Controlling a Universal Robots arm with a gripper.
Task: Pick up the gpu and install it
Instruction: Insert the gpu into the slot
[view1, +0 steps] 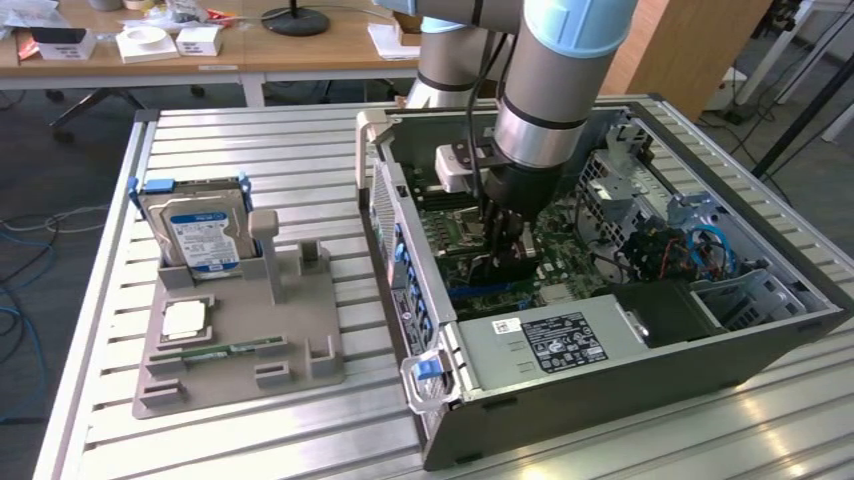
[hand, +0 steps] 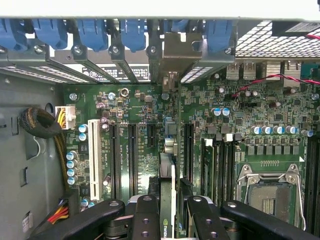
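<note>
My gripper (view1: 514, 255) reaches down into the open computer case (view1: 400, 215), over the green motherboard (view1: 461, 215). In the wrist view the gpu (hand: 167, 175) stands edge-on between the black fingers (hand: 145, 212), and my gripper (hand: 170, 212) is shut on it. The card runs from the fingers toward the metal bracket (hand: 176, 50) at the case's rear wall. It sits above the board between two long black expansion slots (hand: 132, 160) and another black slot (hand: 188, 150). Whether its lower edge sits in a slot is hidden.
A grey fixture tray (view1: 240, 385) on the slatted table holds a silver hard drive (view1: 200, 235), a processor chip (view1: 184, 318) and a green memory stick (view1: 220, 352). Inside the case are the power supply (view1: 561, 340), blue retention latches (hand: 95, 32), a cable bundle (hand: 40, 122) and the processor socket (hand: 270, 192).
</note>
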